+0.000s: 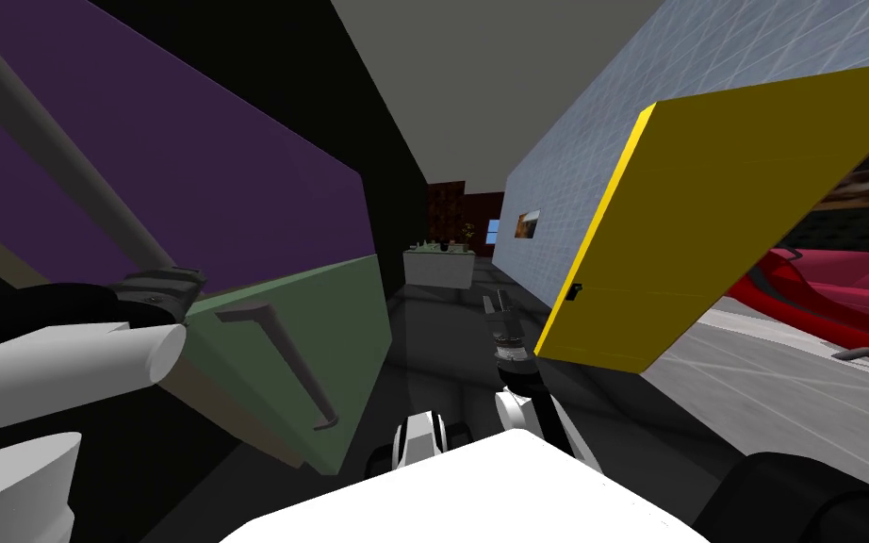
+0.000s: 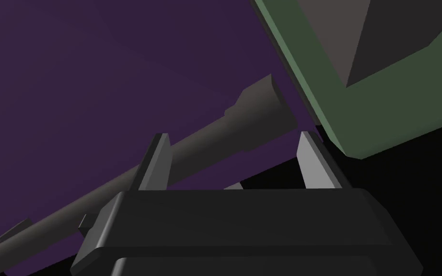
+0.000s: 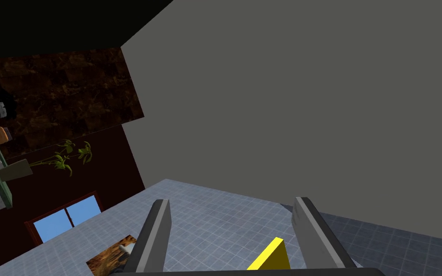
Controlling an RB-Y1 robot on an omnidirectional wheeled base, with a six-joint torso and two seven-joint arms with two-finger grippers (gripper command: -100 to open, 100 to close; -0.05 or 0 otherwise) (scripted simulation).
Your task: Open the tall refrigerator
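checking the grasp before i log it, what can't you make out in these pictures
1. Left wrist view: whether the open left gripper touches the grey handle; the gripper's left finger hides a small part of the bar.
2. Head view: the handle's far end, cut off by the picture's edge.
3. Head view: the right gripper, its fingers too small to read there.
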